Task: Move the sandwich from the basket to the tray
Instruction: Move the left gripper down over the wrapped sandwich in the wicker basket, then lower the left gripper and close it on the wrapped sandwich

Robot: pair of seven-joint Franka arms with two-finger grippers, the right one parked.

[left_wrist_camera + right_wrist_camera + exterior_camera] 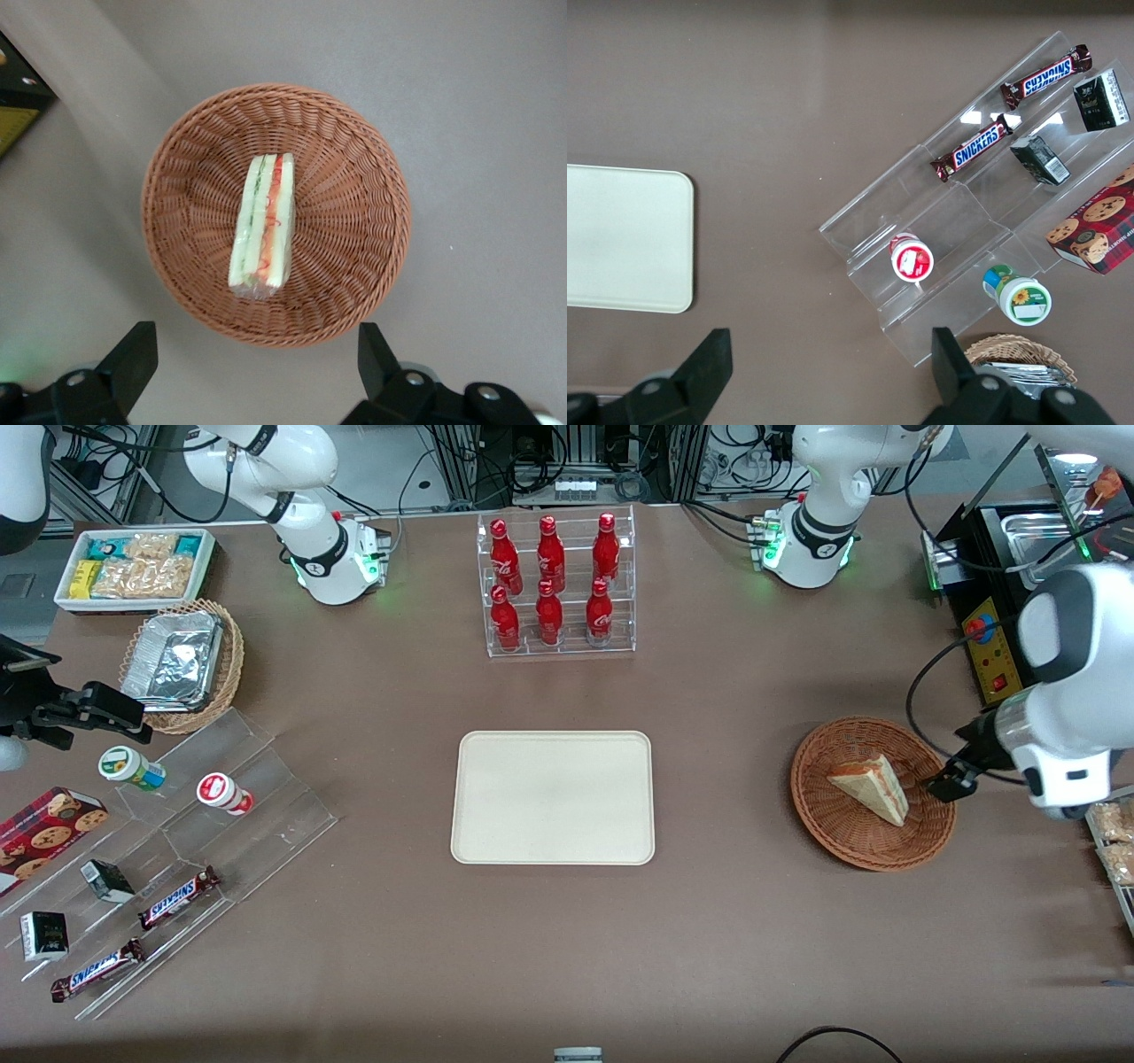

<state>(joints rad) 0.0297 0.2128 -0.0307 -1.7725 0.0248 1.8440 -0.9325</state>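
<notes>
Centrally on the brown bench [726, 921] lies the tray [553, 797], flat, cream, smooth, round-cornered with a low rim. Toward the working arm's end sits the basket [873, 793], a round, shallow bowl of reddish-brown wicker, well apart from the tray. In it rests the sandwich [873, 786], a pale triangular wedge; the wrist view shows its red and green layers. The tool [257, 367] hangs above the basket's edge, fingers spread wide, holding nothing; its body is cut off.
</notes>
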